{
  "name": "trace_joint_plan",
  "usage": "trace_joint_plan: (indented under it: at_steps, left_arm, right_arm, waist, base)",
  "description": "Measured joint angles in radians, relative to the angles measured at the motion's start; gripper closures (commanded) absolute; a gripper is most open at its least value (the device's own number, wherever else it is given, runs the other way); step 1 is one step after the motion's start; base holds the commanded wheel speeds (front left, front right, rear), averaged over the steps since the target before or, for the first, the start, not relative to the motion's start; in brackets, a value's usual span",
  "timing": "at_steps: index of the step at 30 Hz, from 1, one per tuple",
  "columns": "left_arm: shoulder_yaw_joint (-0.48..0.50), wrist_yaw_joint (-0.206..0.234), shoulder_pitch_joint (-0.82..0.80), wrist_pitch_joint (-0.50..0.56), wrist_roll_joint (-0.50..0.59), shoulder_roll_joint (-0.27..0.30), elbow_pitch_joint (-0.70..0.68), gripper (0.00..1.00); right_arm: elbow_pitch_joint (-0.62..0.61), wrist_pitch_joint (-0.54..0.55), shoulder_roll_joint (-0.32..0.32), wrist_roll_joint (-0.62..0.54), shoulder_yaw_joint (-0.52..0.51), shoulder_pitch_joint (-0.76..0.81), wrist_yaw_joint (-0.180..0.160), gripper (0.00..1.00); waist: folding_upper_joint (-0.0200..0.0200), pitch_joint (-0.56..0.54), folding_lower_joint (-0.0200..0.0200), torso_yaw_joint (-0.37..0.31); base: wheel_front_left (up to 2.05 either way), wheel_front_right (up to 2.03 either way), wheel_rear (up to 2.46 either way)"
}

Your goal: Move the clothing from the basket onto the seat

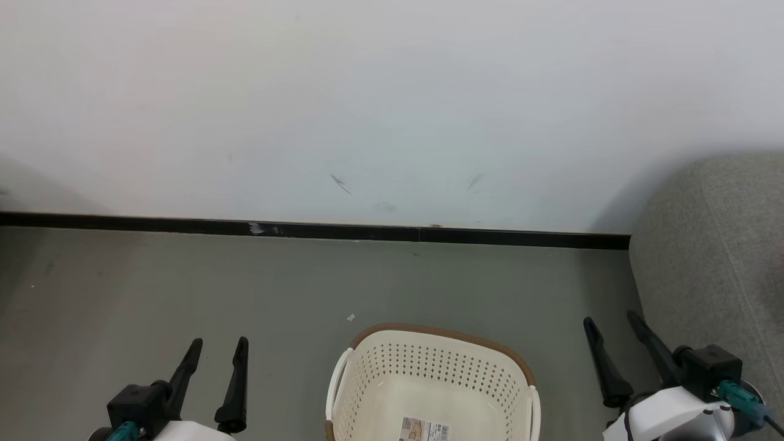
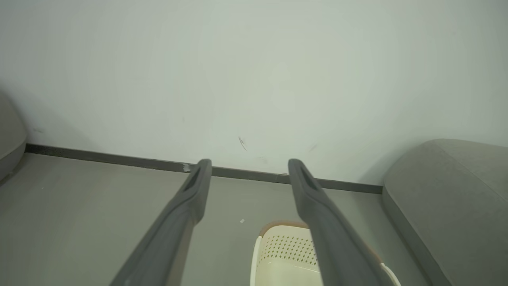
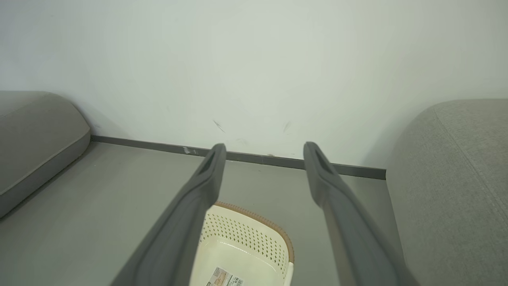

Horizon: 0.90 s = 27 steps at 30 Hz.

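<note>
Closest to my head camera are my two claws, one low at each corner, with the fingers pointing up toward the wall. My left claw [image 1: 219, 340] is spread, its dark fingers apart with only the grey floor [image 1: 184, 288] showing between them. My right claw [image 1: 611, 317] is spread as well and grips nothing. It hangs just beside the front edge of the seat [image 1: 716, 257], the grey woven sofa on the right of the view. I cannot tell whether it touches the fabric.

Between my claws, at the bottom middle, the basket [image 1: 441, 334] stands upright on the floor, apart from both of them. Its brown rim curves across the far side above the cream perforated wall. On the part of its inner floor that I can see, a paper label [image 1: 424, 430] lies flat on bare cream plastic. The seat is to the basket's right, with a strip of floor between them.

A small white speck [image 1: 350, 317] lies on the floor just past the basket's far rim. Farther back, a black skirting strip [image 1: 306, 229] runs along the foot of the white wall [image 1: 392, 92], which carries two dark scuff marks [image 1: 340, 183]. From my right wrist, a second grey cushioned piece [image 3: 35, 131] sits off to the left, well apart from the basket.
</note>
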Motion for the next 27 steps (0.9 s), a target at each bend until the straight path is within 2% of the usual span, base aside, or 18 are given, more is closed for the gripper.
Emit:
trace_joint_plan:
  at_steps: [14,15,22,27]
  left_arm:
    - [0.003,-0.024,0.000,-0.008,0.007,-0.005,0.047,0.00]
    - [0.003,-0.030,0.000,-0.009,0.007,-0.006,0.049,1.00]
    - [-0.022,-0.032,0.029,-0.006,0.003,-0.048,0.106,1.00]
    - [-0.012,-0.038,0.035,0.009,-0.035,-0.051,0.107,1.00]
  right_arm:
    - [-0.024,0.000,0.011,-0.009,-0.003,0.022,0.000,0.00]
    - [-0.024,0.000,0.011,-0.009,-0.005,0.022,0.000,1.00]
    - [0.039,0.004,0.031,-0.008,-0.002,0.061,0.000,1.00]
    - [0.044,0.004,0.032,0.031,-0.007,0.063,0.000,1.00]
  waist:
    - [0.0000,-0.012,0.0000,-0.024]
    - [0.0000,-0.013,0.0000,-0.025]
    - [0.0000,-0.014,0.0001,-0.026]
    - [0.0000,-0.014,0.0000,-0.027]
  base:
    - [0.00,0.00,0.00]
    - [0.00,0.00,0.00]
    - [0.00,0.00,0.00]
    - [0.00,0.00,0.00]
